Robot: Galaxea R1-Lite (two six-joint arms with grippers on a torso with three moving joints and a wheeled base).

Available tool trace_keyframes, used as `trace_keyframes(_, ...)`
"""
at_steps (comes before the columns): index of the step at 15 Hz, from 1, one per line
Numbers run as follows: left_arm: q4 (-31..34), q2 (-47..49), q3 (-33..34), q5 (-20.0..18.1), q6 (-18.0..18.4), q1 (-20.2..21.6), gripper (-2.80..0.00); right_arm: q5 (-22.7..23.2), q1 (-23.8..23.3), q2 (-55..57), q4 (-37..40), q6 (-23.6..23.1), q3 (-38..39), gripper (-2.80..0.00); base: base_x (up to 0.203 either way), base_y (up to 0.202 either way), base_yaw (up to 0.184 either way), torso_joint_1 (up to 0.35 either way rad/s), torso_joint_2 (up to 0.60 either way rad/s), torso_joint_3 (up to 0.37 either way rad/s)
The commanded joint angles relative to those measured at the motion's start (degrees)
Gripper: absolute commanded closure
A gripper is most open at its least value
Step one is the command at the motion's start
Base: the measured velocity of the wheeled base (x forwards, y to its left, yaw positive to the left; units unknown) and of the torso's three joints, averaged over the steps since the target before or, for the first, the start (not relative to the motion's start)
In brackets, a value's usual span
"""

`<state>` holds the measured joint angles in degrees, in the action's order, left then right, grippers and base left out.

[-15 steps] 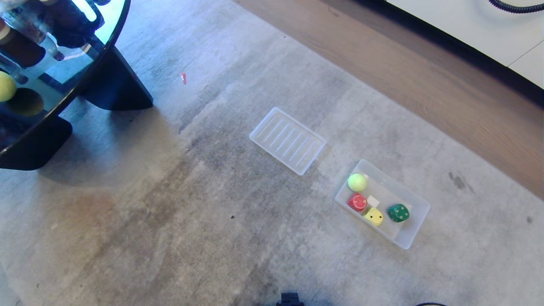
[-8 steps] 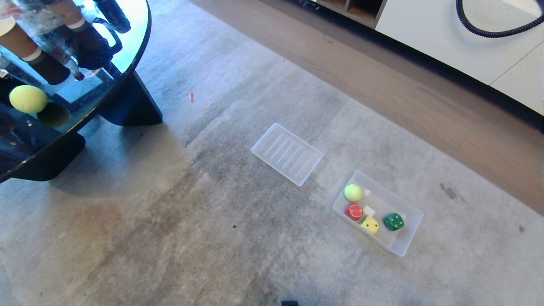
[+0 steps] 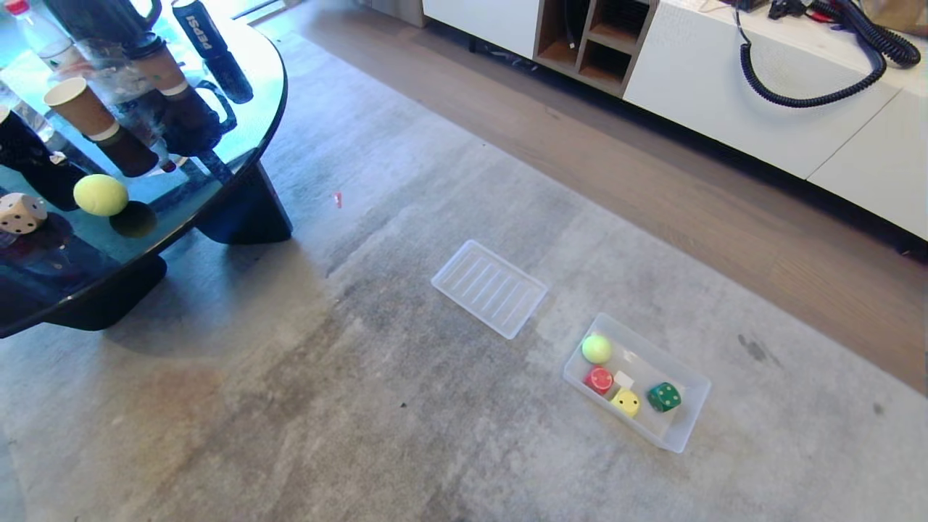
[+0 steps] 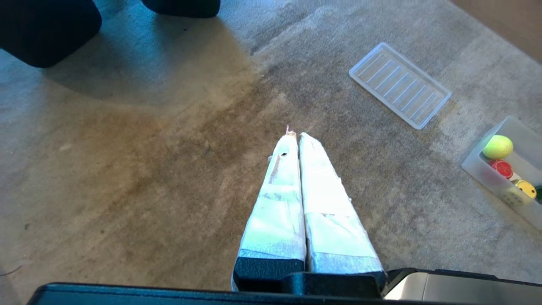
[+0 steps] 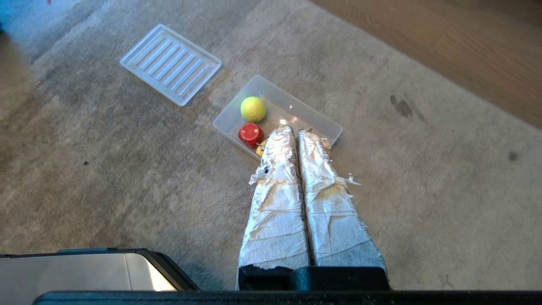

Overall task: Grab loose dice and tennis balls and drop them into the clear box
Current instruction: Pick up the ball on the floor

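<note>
Mottled grey carpet point(image 3: 290, 406), translucent clear box point(image 3: 685, 428) holding fuzzy tennis ball point(image 3: 597, 349), both taped claws point(image 4: 295, 135) point(image 5: 295, 130) pressed together

This looks like a home living room: a grey carpet point(image 3: 406, 406) lies over a wooden floor point(image 3: 725, 210), and a low white sideboard point(image 3: 732, 109) with open wooden cubbies stands along the far wall. A round dark glass coffee table point(image 3: 239, 156), well off from both closed jaws, carries paper cups point(image 3: 80, 109), a Pepsi can point(image 3: 199, 29) and a water bottle point(image 3: 40, 36).
</note>
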<state>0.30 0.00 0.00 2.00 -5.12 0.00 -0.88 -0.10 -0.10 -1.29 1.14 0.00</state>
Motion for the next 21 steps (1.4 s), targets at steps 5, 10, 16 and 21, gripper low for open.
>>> trace_keyframes(5,0.0,0.0,0.0,0.0,0.0,0.0,0.0,0.0,0.0,0.1,0.0,0.0,0.4,0.0,0.0,0.0,0.0,0.003,0.0,0.204)
trace_keyframes(10,0.0,0.0,0.0,0.0,-0.1,0.0,0.0,0.0,0.0,0.1,0.0,0.0,0.4,0.0,0.0,0.0,0.0,0.003,0.0,0.205)
trace_keyframes(16,0.0,0.0,0.0,0.0,-0.2,0.0,0.0,0.0,0.0,0.1,0.0,-0.1,0.4,0.0,0.0,0.0,0.0,0.001,0.0,0.2)
trace_keyframes(21,0.0,0.0,0.0,0.0,-0.1,0.0,0.0,0.0,0.0,0.1,0.0,-0.1,0.4,0.0,0.0,0.0,0.0,0.003,0.0,0.207)
